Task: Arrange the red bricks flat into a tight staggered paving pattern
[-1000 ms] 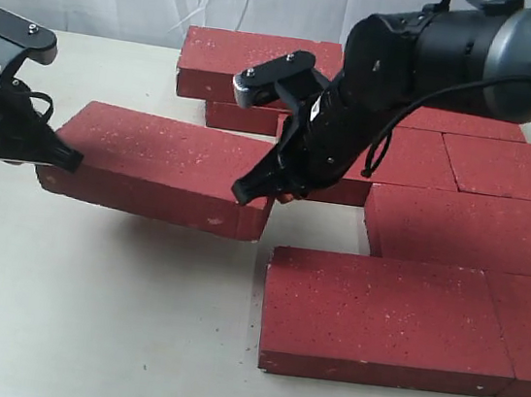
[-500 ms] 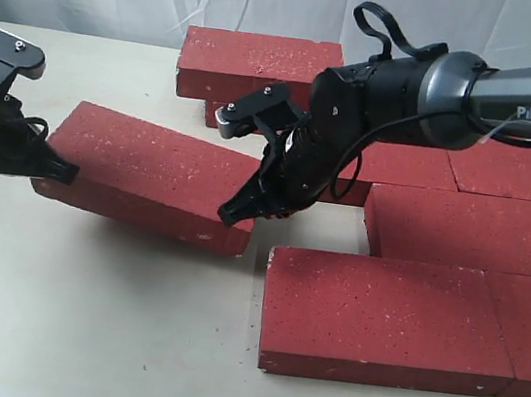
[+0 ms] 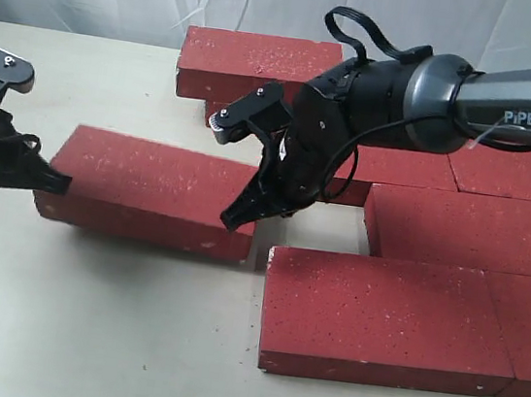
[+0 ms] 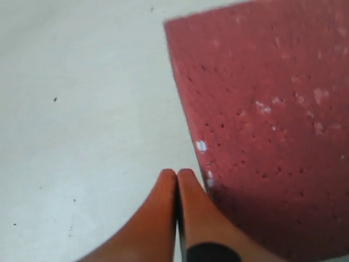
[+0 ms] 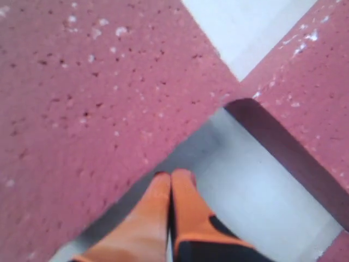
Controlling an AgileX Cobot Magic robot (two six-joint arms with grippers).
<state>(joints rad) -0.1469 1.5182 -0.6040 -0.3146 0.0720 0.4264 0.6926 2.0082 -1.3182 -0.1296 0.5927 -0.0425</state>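
Note:
One loose red brick (image 3: pixel 150 186) is held just above the table between both grippers, left of the laid red bricks. My left gripper (image 3: pixel 56 183) is shut and empty, with its tip against the brick's left end; the left wrist view shows the closed fingertips (image 4: pixel 177 176) beside the brick's corner (image 4: pixel 262 109). My right gripper (image 3: pixel 234 221) is also shut and empty, at the brick's right end. In the right wrist view its tips (image 5: pixel 172 176) rest at that brick's edge (image 5: pixel 92 98), with a laid brick (image 5: pixel 305 93) across a narrow gap.
Laid bricks form rows on the right: a front brick (image 3: pixel 382 317), a middle one (image 3: pixel 467 230) and back ones (image 3: pixel 519 168). Another brick (image 3: pixel 258 65) lies on top of one at the back centre. Bare table (image 3: pixel 83 321) spreads to the front left.
The loose brick was tilted off the table between both grippers and is now being lowered. My left gripper has dropped lower. My right arm has also moved lower.

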